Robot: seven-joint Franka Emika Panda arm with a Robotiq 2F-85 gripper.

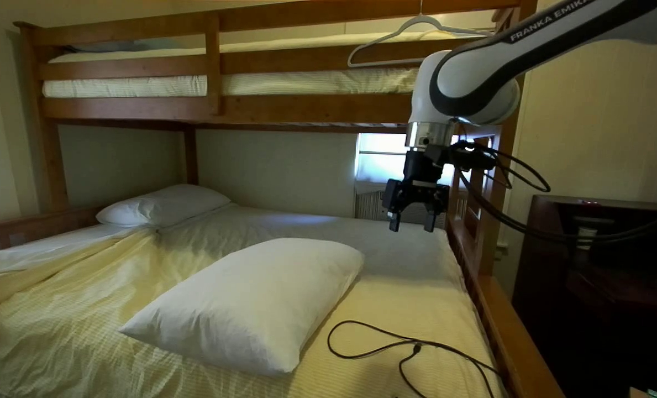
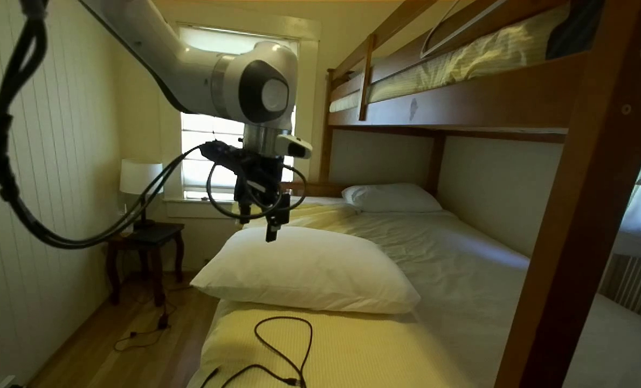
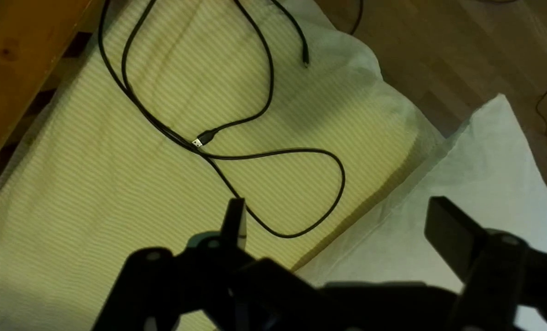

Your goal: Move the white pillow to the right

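Currently your pincer [image 1: 411, 225] hangs in the air, higher than the black cable [image 3: 199, 151] and the white pillow [image 1: 262, 304], its fingers spread apart with nothing between them. The white pillow rests on the bed [image 1: 516, 337] just beside the cable's loop, on the side toward the smaller pillow [image 2: 393, 198], which lies well apart from that loop. From the wrist view, one finger stands over the yellow cover [image 3: 117, 184] near the loop and the other over the white pillow, so you probably have the pincer set to straddle and pinch the edge that faces the cable. The white pillow lies flat on its broad face; its long axis seems to run across the bed, along that cable-facing edge, and one corner points toward the wooden floor [image 3: 480, 59]. If right means toward the cable, the side where its plug [image 1: 416, 349] shows in an exterior view, your pull will likely slide the pillow over the loop; the cable itself likely plays no part.
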